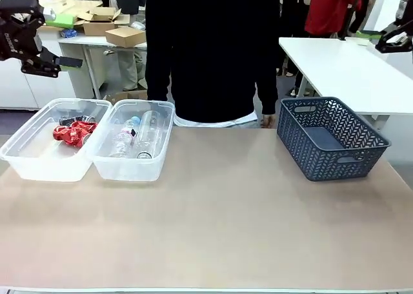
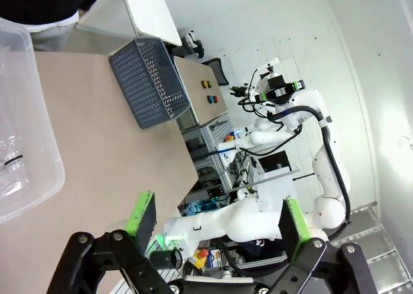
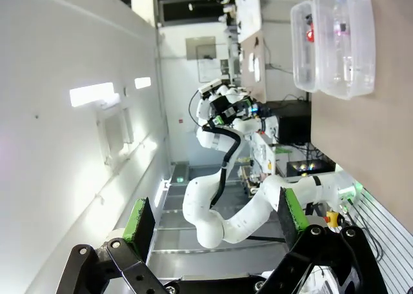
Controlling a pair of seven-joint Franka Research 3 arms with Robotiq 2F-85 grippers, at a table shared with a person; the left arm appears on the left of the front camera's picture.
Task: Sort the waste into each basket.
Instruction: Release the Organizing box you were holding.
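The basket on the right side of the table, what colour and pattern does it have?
The basket is dark blue-grey with a herringbone lattice on its walls, clearest in the front view.

Before me, a matt, smooth beige table (image 1: 226,229); two clear glossy plastic tubs (image 1: 48,142), one with crumpled shiny metal cans (image 1: 72,133), one with clear plastic bottles (image 1: 145,134); a matt blue-grey plastic lattice basket (image 1: 330,139); my fingers' (image 2: 141,214) pads are green

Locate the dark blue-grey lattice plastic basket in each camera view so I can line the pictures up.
Front view: dark blue-grey lattice plastic basket on the table's right side, near the far edge.
Left wrist view: upper middle, tipped sideways by the camera roll.
Right wrist view: not in it.
Shared landmark: the clear plastic tub holding bottles, cut off at the left edge in the left wrist view, top right in the right wrist view.
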